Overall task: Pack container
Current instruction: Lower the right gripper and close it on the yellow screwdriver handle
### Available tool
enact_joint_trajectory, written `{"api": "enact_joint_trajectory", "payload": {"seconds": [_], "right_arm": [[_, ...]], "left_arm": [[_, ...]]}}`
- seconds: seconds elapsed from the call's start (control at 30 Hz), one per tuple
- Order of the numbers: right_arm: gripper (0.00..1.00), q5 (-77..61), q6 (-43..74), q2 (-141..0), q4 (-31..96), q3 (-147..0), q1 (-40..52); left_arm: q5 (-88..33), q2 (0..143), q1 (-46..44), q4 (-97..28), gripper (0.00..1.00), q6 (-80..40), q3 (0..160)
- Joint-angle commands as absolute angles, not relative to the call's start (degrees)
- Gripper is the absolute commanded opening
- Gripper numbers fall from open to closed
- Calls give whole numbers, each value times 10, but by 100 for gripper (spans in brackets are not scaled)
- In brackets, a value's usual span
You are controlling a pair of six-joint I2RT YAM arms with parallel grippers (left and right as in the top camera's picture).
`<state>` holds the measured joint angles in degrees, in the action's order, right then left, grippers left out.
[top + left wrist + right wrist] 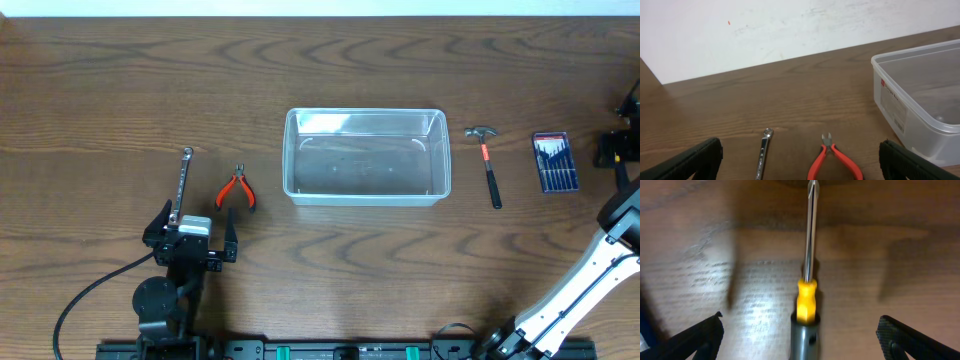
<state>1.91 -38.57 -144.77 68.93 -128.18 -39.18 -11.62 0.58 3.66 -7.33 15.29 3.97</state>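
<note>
Clear tub [365, 201] empty. Left claw [800, 146] and right claw [799, 322] released; we risk rolling the screwdriver [810, 240] when closing off-centre.

Left wrist view: container [920, 95] cut off by right edge, far end out of frame. Handles of pliers [832, 159] and shank of wrench [762, 155] cut off by bottom edge. Only tips of left tool [800, 160] fingers [695, 161] in frame.

Right wrist view: screwdriver [809, 260] tip cut off by top edge, lower end by bottom edge. Surface of bench [880, 255] blurred. Only tips of right tool [800, 337] fingers [687, 340] in frame.

Overhead: right tool partly beyond right edge. Contents of blue case [553, 162] too small to tell.
</note>
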Motion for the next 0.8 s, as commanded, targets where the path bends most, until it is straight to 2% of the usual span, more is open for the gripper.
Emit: {"api": "enact_joint_trajectory", "payload": {"seconds": [0.0,0.77], "right_arm": [[99,13,-388,-1455,681,-1292,-382],[99,17,-360,-1492,686,-1293,-390]], "left_arm": [[-113,2,39,-78,98,158,23],[-113,2,39,-78,98,158,23]]}}
